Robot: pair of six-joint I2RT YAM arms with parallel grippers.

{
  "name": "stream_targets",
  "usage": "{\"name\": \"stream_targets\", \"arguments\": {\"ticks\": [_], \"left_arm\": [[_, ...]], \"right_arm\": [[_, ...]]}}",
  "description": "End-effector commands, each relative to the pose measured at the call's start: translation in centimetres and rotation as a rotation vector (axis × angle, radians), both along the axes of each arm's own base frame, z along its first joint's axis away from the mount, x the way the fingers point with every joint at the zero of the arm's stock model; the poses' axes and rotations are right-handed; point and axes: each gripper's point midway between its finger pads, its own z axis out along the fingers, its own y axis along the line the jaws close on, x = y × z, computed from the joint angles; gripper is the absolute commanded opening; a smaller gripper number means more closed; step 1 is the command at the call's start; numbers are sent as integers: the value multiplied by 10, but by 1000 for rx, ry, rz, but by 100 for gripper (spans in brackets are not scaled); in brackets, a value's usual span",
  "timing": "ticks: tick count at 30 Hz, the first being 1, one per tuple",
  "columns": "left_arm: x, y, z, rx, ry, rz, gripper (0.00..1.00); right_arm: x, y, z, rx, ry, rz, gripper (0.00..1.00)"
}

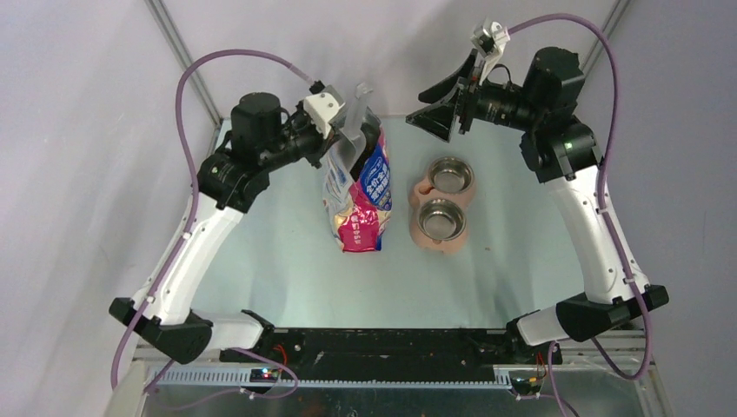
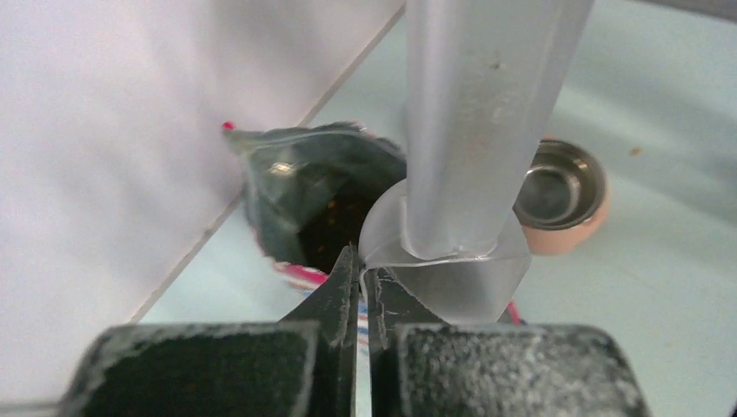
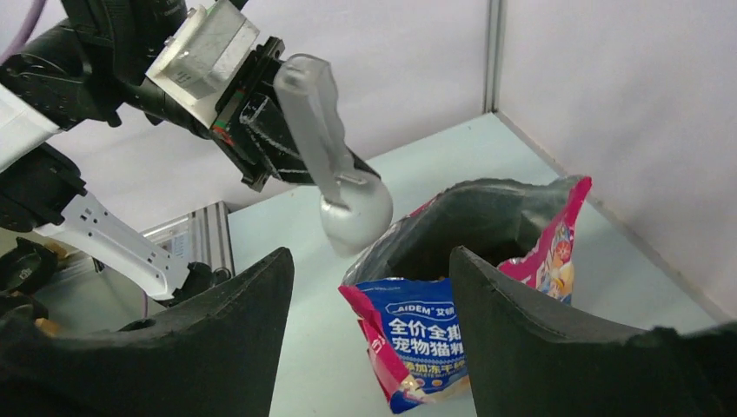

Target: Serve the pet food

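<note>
The pink and blue pet food bag [image 1: 356,195] stands open-topped mid-table. A few dark brown kibble pellets [image 2: 334,219] show dimly inside its mouth in the left wrist view. My left gripper [image 1: 346,132] is shut on the clear plastic scoop [image 1: 356,117], with its handle pointing up. In the right wrist view the scoop's bowl [image 3: 355,213] hangs just above and left of the bag's open mouth [image 3: 469,221]; I cannot tell if it holds anything. My right gripper [image 1: 434,117] is open and empty, raised at the back right and facing the bag.
A pink double feeder [image 1: 415,228] with two steel bowls, far [image 1: 450,176] and near [image 1: 441,217], sits right of the bag. White walls enclose the back and sides. The left arm's body [image 3: 104,78] is close behind the scoop.
</note>
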Motion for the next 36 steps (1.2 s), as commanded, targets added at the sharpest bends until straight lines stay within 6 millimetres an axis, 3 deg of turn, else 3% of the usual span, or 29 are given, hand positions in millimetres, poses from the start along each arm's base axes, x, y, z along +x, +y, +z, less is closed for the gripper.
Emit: {"name": "stream_targets", "arguments": {"ticks": [1, 8, 12, 14, 22, 31, 34, 36], "left_arm": [[19, 30, 9, 131, -48, 183, 0], [20, 28, 6, 140, -35, 235, 0], [20, 26, 9, 124, -36, 252, 0], [20, 23, 10, 116, -35, 247, 0], [18, 19, 17, 96, -49, 237, 0], [20, 16, 20, 104, -65, 220, 0], [20, 15, 20, 105, -67, 220, 0], [21, 15, 18, 111, -71, 218, 1]], "right_arm": [[1, -2, -21, -87, 176, -79, 69], [14, 37, -21, -35, 196, -133, 70], [25, 57, -11, -18, 151, -173, 71], [27, 65, 0, 1, 134, -163, 71], [37, 86, -3, 20, 165, -150, 64], [40, 101, -10, 13, 168, -94, 27], [37, 103, -10, 14, 166, -62, 2], [40, 100, -8, 22, 162, -58, 0]]}}
